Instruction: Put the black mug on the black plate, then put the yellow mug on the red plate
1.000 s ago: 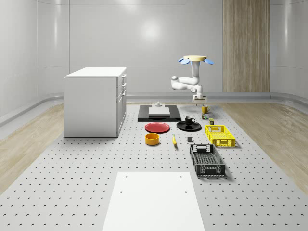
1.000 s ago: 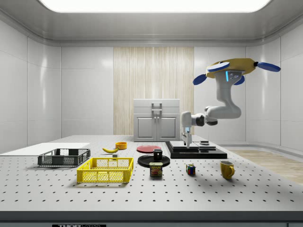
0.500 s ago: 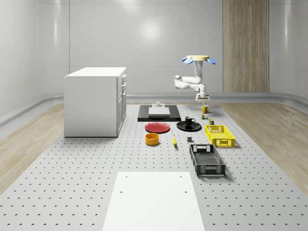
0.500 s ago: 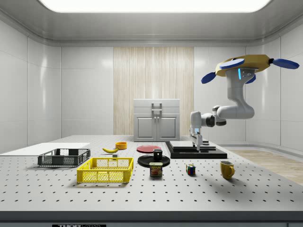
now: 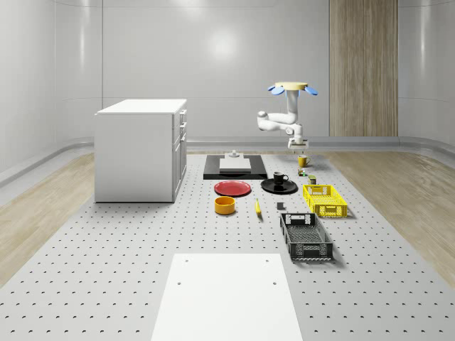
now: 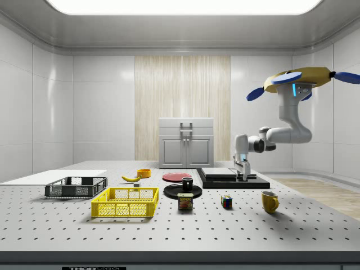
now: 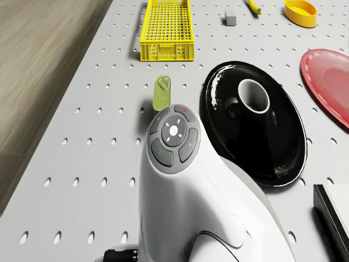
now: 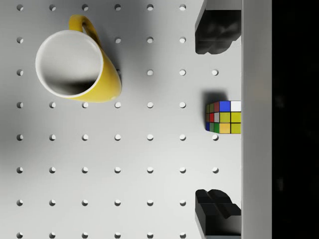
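The gripper [image 8: 219,119] hangs spread and empty above the table [image 8: 149,189], its fingers [image 8: 217,32] framing a colour cube [image 8: 223,117]; the yellow mug [image 8: 77,67] stands upright just beside, not yet lined up for a grasp. The drone [image 6: 301,79] hovers over that far corner. The black mug [image 7: 252,98] already sits on the black plate [image 7: 272,147], so the red plate [image 5: 232,188] waits bare
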Controlling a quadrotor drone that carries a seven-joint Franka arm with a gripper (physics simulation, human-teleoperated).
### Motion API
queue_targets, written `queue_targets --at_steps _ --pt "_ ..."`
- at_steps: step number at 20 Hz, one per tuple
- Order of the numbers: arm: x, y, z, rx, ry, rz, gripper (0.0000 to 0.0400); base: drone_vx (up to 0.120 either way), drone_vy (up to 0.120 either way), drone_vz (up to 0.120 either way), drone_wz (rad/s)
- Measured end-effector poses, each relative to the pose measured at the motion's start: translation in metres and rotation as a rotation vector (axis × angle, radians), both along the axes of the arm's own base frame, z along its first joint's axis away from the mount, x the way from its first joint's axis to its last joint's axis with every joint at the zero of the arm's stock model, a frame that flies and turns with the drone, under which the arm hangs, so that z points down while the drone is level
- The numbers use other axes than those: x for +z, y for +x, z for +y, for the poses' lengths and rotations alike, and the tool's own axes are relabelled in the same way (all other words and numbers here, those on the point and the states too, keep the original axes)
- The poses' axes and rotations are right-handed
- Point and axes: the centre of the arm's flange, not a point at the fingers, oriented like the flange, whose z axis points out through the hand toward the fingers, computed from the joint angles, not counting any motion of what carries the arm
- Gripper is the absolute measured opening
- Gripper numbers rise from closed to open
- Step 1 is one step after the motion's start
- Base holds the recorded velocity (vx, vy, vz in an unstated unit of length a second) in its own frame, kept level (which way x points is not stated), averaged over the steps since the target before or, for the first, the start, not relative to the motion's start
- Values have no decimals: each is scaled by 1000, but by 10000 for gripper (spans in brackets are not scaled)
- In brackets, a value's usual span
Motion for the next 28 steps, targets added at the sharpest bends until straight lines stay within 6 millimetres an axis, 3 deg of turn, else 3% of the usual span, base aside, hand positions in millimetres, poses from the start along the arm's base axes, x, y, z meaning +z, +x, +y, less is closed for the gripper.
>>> queue_targets --at_steps 8,14,22,28 --pt "0 0 0 0 0 0 400 -120 35 0 0" --pt "0 0 0 0 0 0 400 -120 0 -107 0" --pt "0 0 0 0 0 0 400 -120 35 0 0" --pt "0 0 0 0 0 0 400 -7 27 0 0"
